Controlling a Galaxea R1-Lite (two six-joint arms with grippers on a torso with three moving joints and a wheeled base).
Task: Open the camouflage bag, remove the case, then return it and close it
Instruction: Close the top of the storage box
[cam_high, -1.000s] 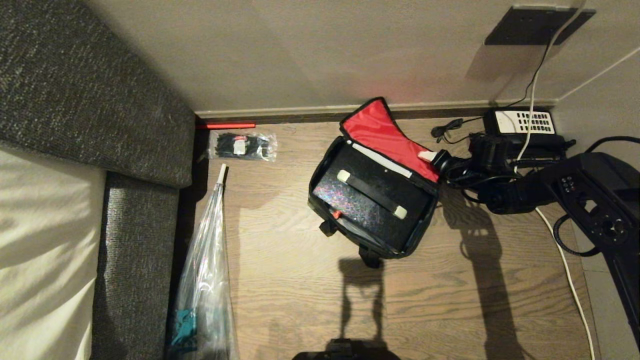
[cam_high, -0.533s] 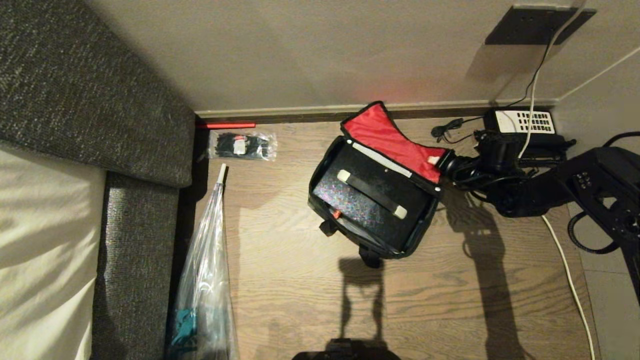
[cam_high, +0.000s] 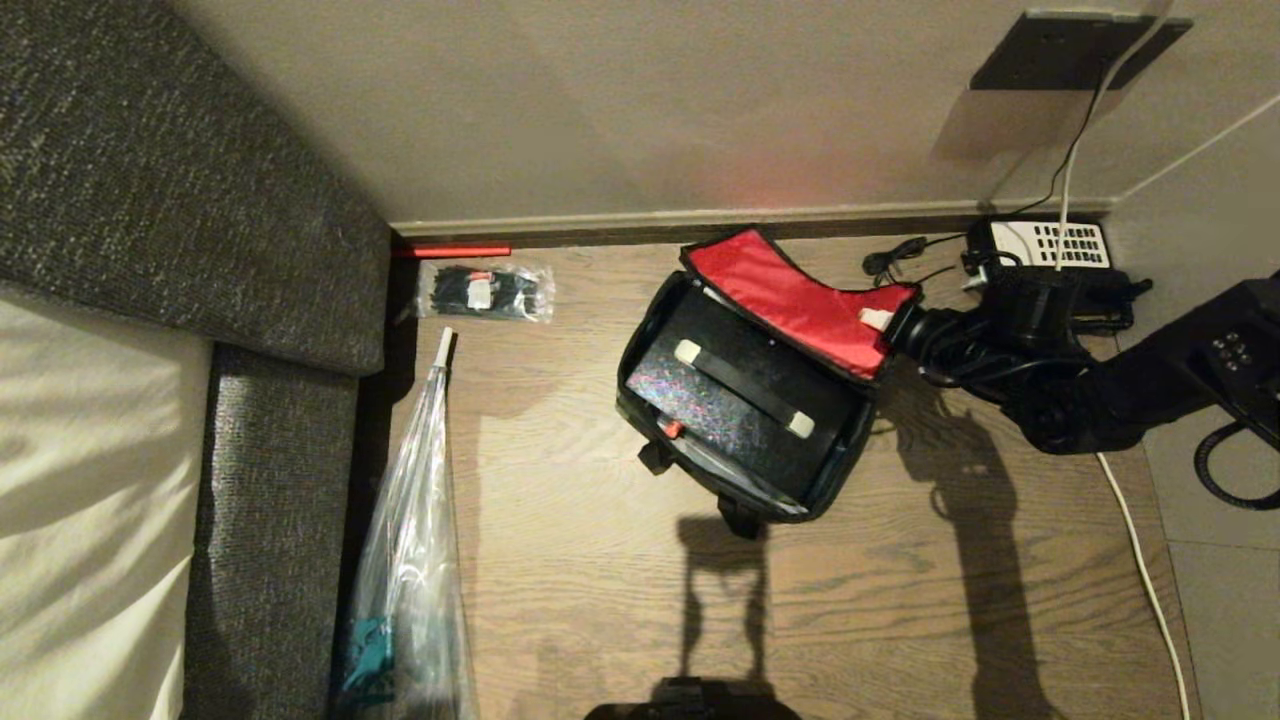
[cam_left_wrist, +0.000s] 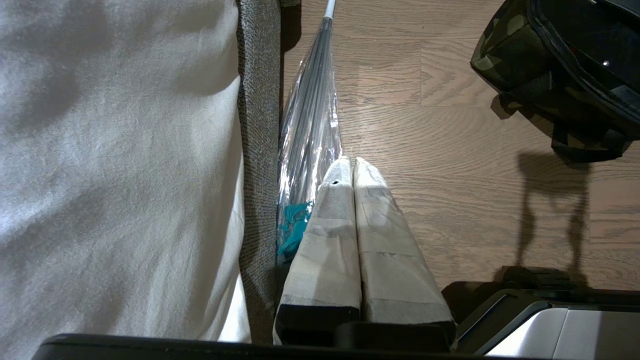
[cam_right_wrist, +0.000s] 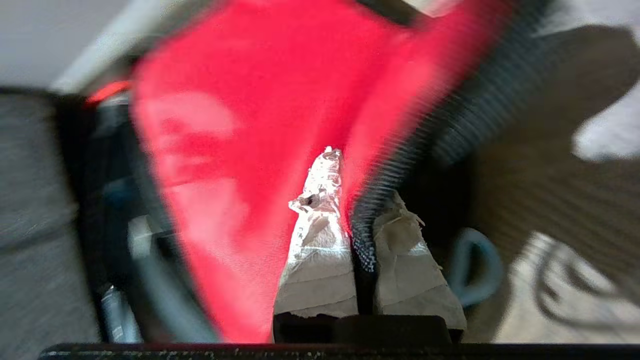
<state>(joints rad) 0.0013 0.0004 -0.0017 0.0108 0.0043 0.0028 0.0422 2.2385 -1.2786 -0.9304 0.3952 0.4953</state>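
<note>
Right gripper (cam_right_wrist: 357, 220) clamped on the black edge of the bag's (cam_high: 650, 420) red lid (cam_high: 800, 300), case (cam_high: 745, 410) lying inside the bag beyond its fingertips, bare floor (cam_high: 900, 600) beside, left gripper (cam_left_wrist: 352, 172) closed, empty, parked.

Wooden floor (cam_high: 560, 560) – camouflage bag (cam_high: 745, 400), wrapped umbrella (cam_high: 415, 560), telephone (cam_high: 1050, 245).

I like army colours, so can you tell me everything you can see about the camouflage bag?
The camouflage bag is a boxy, soft fabric bag in green and black, with black trim and straps, sitting on the wooden floor near the wall. It is open: its lid, lined in bright red, leans over the back edge. Inside lies a flat black case with a strap handle. The right hand is shut on the lid's edge, pinching the trim between its fingers.
</note>
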